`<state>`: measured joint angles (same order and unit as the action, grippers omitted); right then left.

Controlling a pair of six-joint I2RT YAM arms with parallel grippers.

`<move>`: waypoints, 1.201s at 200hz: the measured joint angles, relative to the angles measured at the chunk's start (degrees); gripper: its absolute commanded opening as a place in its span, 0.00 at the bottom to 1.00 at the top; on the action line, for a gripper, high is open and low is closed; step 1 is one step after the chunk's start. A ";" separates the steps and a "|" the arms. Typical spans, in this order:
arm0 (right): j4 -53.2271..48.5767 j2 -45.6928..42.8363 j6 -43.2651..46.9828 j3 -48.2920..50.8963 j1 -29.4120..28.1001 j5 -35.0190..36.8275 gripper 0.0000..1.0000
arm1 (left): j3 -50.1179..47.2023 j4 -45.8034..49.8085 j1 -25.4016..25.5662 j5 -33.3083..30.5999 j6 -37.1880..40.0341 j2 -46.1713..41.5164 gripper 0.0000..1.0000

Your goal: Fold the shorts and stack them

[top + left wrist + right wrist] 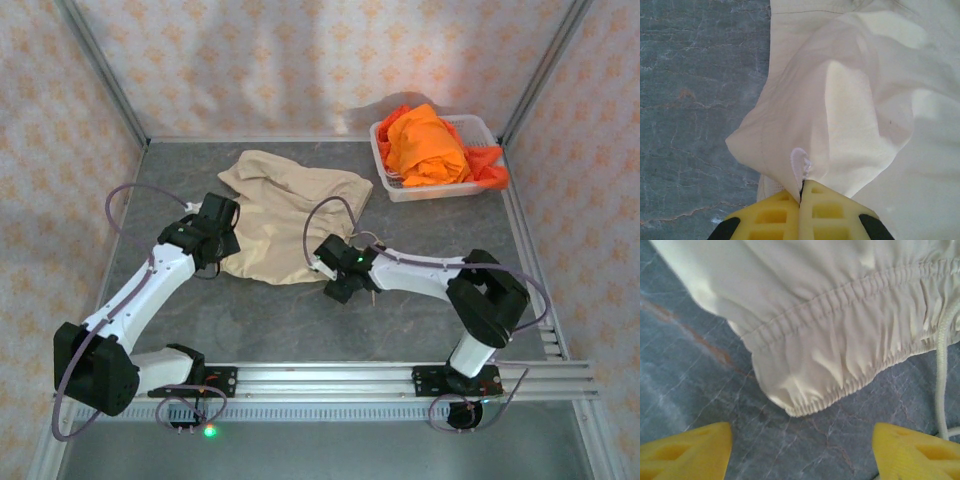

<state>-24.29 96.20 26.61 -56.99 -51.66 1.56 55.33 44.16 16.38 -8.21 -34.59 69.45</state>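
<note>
The beige shorts (290, 210) lie crumpled on the grey table, left of centre. My left gripper (213, 243) is at their left edge, shut on a pinch of the beige shorts' hem (802, 165), which rises in a peak from its yellow fingers (827, 210). My right gripper (338, 272) hovers at the shorts' near right corner, open, with the elastic waistband corner (805, 400) just ahead of its fingertips and bare table between them. A white drawstring (941, 375) trails off the waistband. Orange shorts (428, 145) are piled in the basket.
The white mesh basket (480, 185) stands at the back right near the frame post. Patterned walls close in the left, back and right sides. The aluminium rail (400, 378) with both arm bases runs along the near edge.
</note>
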 measured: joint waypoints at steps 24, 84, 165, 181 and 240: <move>0.83 1.64 1.18 -1.22 0.00 1.38 0.64 | -0.50 -0.28 0.00 0.00 0.00 0.00 0.00; 1.42 7.23 2.69 -4.28 0.00 3.58 0.20 | -1.18 -1.53 0.00 -0.02 -0.02 0.11 0.00; -2.95 -0.35 1.51 -9.70 2.16 4.63 0.00 | 13.49 2.23 -6.05 -3.08 6.19 0.04 0.00; -4.00 -4.04 1.22 -13.94 4.66 4.15 0.00 | 21.14 3.08 -7.30 -4.00 9.51 0.11 0.00; -6.73 -9.75 0.85 -27.30 11.28 4.66 0.00 | 41.51 3.63 -7.91 -4.42 21.77 2.71 0.00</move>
<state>-31.03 86.46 27.46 -84.29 -40.38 6.22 96.84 47.79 8.47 -12.62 -12.82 72.16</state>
